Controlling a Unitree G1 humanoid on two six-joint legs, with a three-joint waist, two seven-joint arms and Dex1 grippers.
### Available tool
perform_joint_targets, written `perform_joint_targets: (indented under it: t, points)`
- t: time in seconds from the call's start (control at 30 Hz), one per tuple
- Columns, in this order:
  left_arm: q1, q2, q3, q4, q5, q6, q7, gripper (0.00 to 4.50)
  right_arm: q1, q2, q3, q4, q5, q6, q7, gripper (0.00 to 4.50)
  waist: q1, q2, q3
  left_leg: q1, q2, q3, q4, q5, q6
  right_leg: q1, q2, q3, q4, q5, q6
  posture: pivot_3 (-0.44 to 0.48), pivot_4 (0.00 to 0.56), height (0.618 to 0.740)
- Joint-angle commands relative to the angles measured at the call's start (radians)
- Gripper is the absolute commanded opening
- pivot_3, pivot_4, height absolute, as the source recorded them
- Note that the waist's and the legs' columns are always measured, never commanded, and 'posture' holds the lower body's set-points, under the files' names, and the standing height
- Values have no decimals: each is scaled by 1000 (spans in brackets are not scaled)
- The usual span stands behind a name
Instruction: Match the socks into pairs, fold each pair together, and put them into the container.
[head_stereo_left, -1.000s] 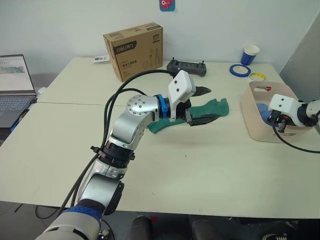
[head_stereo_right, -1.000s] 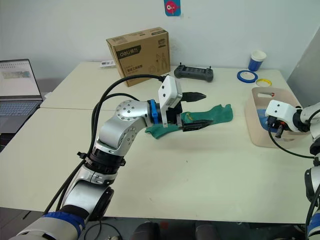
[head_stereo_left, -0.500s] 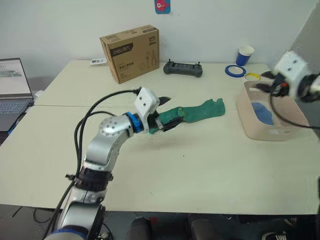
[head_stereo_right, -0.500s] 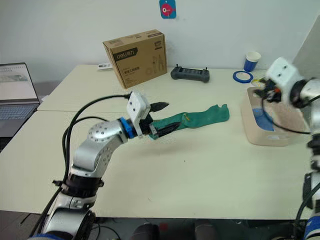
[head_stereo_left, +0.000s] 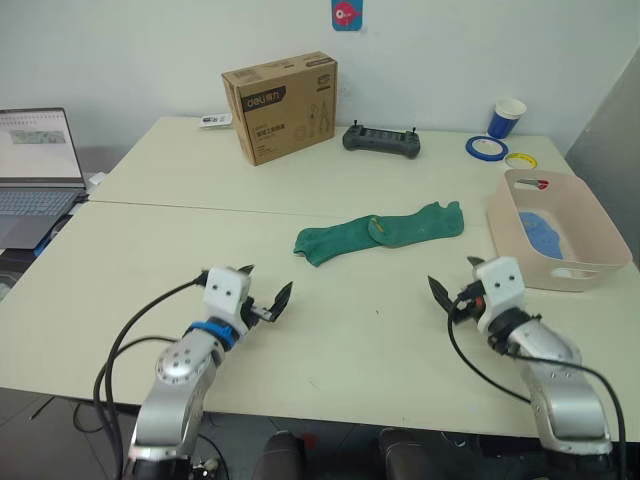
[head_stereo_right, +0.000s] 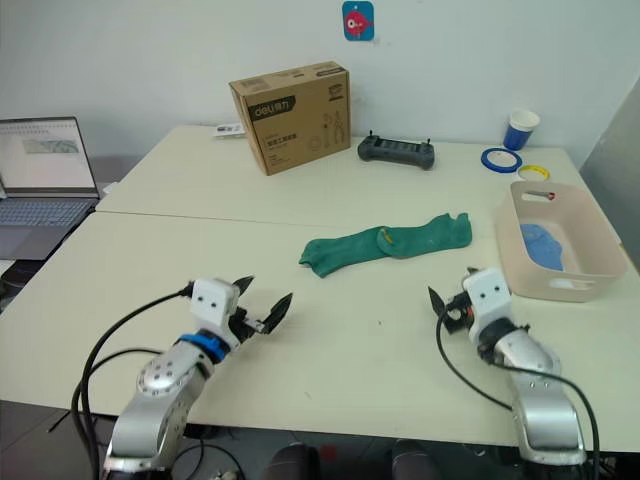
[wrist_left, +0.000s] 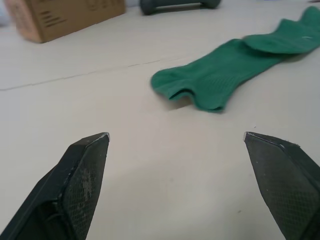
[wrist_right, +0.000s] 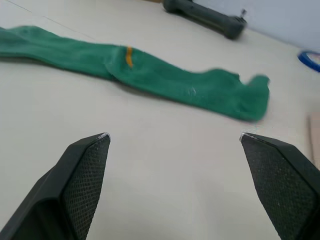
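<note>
Inside container (head_stereo_left: 520, 187), half-hidden blue socks (head_stereo_left: 543, 234)

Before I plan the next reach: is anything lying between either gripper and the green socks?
Nothing visible. Bare table separates the open left gripper and open right gripper from the green socks. The pink bin stands off to their right.

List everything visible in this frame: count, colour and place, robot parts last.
green socks: two, dark green, overlapping end to end at table centre
blue socks: light blue, count unclear, inside the bin
bin: one, pale pink, table's right edge
box: one, brown cardboard, far side
controller: one, black, right of the box
cup: one, blue and white, far right
tape rolls: two, blue and yellow, near the cup
laptop: one, left edge
table: cream
left gripper: open, near left
right gripper: open, near right
</note>
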Motion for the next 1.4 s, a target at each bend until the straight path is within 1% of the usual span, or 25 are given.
perform_joint_targets:
  t: [0.03, 0.13, 0.17, 0.2, 0.27, 0.37, 0.47, 0.57, 0.63, 0.7, 0.8, 0.9, 0.93, 1.0, 1.13, 1.27, 1.4]
  points:
    - [4, -52, 18, -34, -13, -5, 70, 4500, 8, 16, 70, -8, -35, -88, -34, 4470, -1, 0, 0, 0, 0, 0, 0, 0, 0, 0, 0, 0, 0, 0, 0, 0, 150, 740]
    - [-8, -61, 20, -28, -36, 2, 62, 4500, 9, 56, 92, -15, -32, -90, -75, 4470, -4, 0, 0, 1, 1, -1, 0, 0, 0, 0, 2, 0, 1, 0, -1, 0, 150, 740]
    - [-6, -40, 49, -17, -56, -2, 41, 4500, 10, 79, 125, -27, -53, -81, -99, 4470, -4, 0, 0, 1, 1, -1, -1, 0, 0, 0, 2, -1, 1, 0, -1, 0, 150, 740]
    - [-13, -26, 25, -7, -25, 3, 44, 4500, 1, 73, 125, -9, -58, -91, -101, 4470, -5, -1, -1, 1, 1, -1, -1, 0, 0, 0, 2, -1, 0, 0, -1, 0, 150, 740]
    - [-13, -4, 18, -17, -28, 22, 29, 4500, -8, 77, 124, 10, -60, -86, -114, 4470, -5, -1, 0, 0, 1, -1, -1, 0, 0, 0, 2, -1, 0, 0, -1, 0, 150, 740]
    - [8, 24, 53, -66, -56, 54, 29, 4500, -5, 53, 141, 17, -60, -92, -94, 4470, -4, -1, -1, 0, 1, -1, -1, 0, 0, 0, 1, -1, -2, 0, -1, 0, 150, 740]
    - [15, 45, 78, -80, -73, 67, 20, 4500, -18, 42, 158, 20, -60, -91, -88, 4470, -5, -2, -1, 0, 1, -1, -2, 0, 0, 0, 1, -1, -3, 0, -1, 0, 150, 740]
    - [-2, 53, 110, -69, -87, 66, 32, 4500, -71, 36, 146, 47, -37, -81, -77, 4470, -9, -2, -1, 0, 1, -1, -2, 0, 0, 0, 2, -1, -3, 0, -1, 0, 150, 740]
    - [-6, 59, 118, -51, -87, 54, 25, 4500, -101, 29, 147, 66, -29, -84, -62, 4470, -10, -2, -1, 0, 1, 0, -2, 0, 0, 0, 1, -1, -4, 0, -1, 0, 150, 740]
    - [-3, 46, 102, -52, -77, 49, 32, 4500, -111, 9, 124, 79, -8, -90, -39, 4470, -12, -2, -1, 0, 1, -1, -2, 0, 0, 0, 1, -1, -5, 1, -1, 0, 150, 740]
    - [-18, 47, 95, 2, -81, 22, 6, 4500, -126, -5, 108, 98, -11, -98, -52, 4470, -6, -3, -1, -1, 1, 0, -2, 0, 0, 1, 1, -1, -6, 1, 0, 0, 150, 740]
    - [-50, 37, 63, 28, -61, 9, 5, 4500, -116, -37, 69, 128, -3, -132, -49, 4470, -3, -3, -1, -1, 1, -1, -3, 0, 0, 0, 1, -1, -6, 1, 0, 0, 150, 740]
    - [-58, 44, 63, 32, -65, 9, -6, 4500, -112, -43, 64, 129, 1, -138, -47, 4470, -3, -3, -1, -1, 1, 0, -2, 0, 0, 0, 1, -1, -6, 1, 0, 0, 150, 740]
    - [-83, 77, 98, 62, -92, 17, -35, 4500, -96, -53, 58, 119, 14, -141, -36, 4470, -3, -3, -1, -1, 0, 0, -2, 0, 0, 1, 1, 0, -6, 1, 0, 0, 150, 740]
    - [-120, 101, 84, 75, -122, 35, -83, 4500, -89, -111, 25, 89, 69, -130, 34, 4470, -5, -3, -1, -1, 1, 0, -4, 0, 0, 0, 2, -1, -6, 1, 0, 0, 150, 740]
    - [-164, 94, 61, 108, -108, 46, -80, 4500, -103, -167, -12, 98, 95, -126, 66, 4470, -5, -4, -1, 0, 0, 0, -3, 0, 0, 1, 1, 0, -6, 1, 1, 0, 150, 740]
    - [-248, 88, 84, 164, -140, 78, -71, 4500, -131, -169, -17, 97, 105, -117, 58, 4470, -6, -4, 0, 0, 1, 0, -3, 0, 0, 1, 1, -1, -6, 2, 1, 0, 150, 740]
